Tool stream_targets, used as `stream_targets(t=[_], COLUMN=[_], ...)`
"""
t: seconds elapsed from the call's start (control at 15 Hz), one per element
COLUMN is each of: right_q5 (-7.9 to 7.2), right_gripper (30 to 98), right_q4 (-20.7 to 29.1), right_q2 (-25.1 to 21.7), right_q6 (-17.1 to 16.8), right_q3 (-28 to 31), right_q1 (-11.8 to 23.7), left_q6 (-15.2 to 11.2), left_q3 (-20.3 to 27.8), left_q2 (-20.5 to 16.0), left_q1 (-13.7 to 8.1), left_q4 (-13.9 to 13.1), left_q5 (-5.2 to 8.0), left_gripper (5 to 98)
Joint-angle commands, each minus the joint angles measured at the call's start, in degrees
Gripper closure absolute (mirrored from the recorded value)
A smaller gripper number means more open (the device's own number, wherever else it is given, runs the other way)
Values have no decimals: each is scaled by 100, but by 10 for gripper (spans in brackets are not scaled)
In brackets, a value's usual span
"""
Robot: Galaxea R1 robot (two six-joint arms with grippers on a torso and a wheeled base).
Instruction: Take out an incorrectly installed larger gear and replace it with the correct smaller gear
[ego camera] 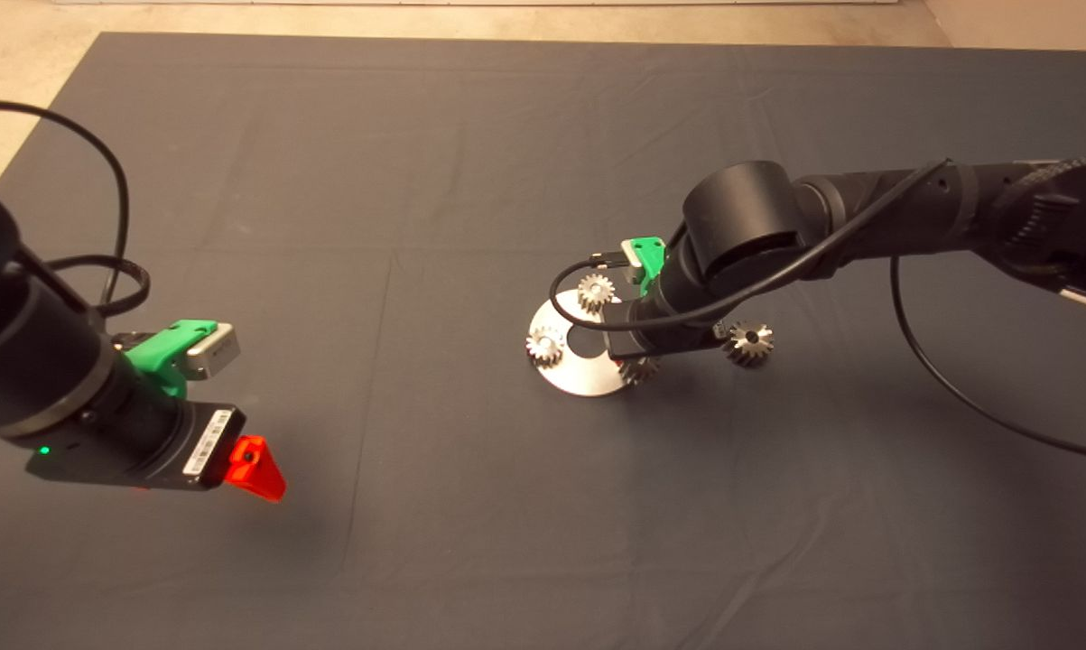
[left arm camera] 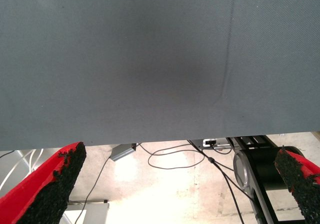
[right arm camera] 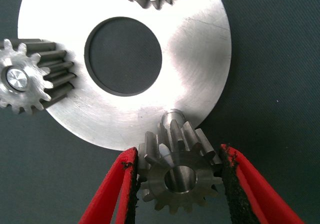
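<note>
Smaller gear [right arm camera: 179, 176] sits between the pads of my right gripper [right arm camera: 180, 184], and in the right wrist view both black pads press on its teeth, so I read the fingers as closed on it. Its centre hole faces the camera, and it is tilted at the rim of the round steel plate [right arm camera: 200, 59], right next to a short pin [right arm camera: 173, 115] standing on that plate. I cannot tell whether the gear touches the pin.

In the head view the plate [ego camera: 588, 375] lies just right of the frame's middle, with my right arm coming in from the right and covering part of it. Two paler small gears stand on the plate: one [ego camera: 596, 292] at its upper edge, one [ego camera: 544, 347] at its left edge. The gripped gear [ego camera: 639, 368] peeks out under the wrist at the plate's lower right.

I see the larger gear [ego camera: 748, 343] lying on the dark mat [ego camera: 416, 181] just right of the plate, off it, clear of the gripper.

My left gripper [left arm camera: 180, 184] hangs at the lower left of the head view, well apart from the plate, fingers spread with nothing between them.
</note>
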Motion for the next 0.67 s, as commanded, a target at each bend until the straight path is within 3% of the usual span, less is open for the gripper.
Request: stream_targets(t=[0.0,0.6], right_q5=[-644,-644], right_gripper=[902,903], right_q4=[-189,-180], right_q2=[119,75], right_q6=[-49,-79], right_q3=[-151,-125], right_q1=[208,217], left_q6=[6,6], left_q3=[-5,4], left_q2=[-14,-14], left_q1=[12,12], left_q4=[50,50], left_q5=[517,517], left_gripper=[54,54])
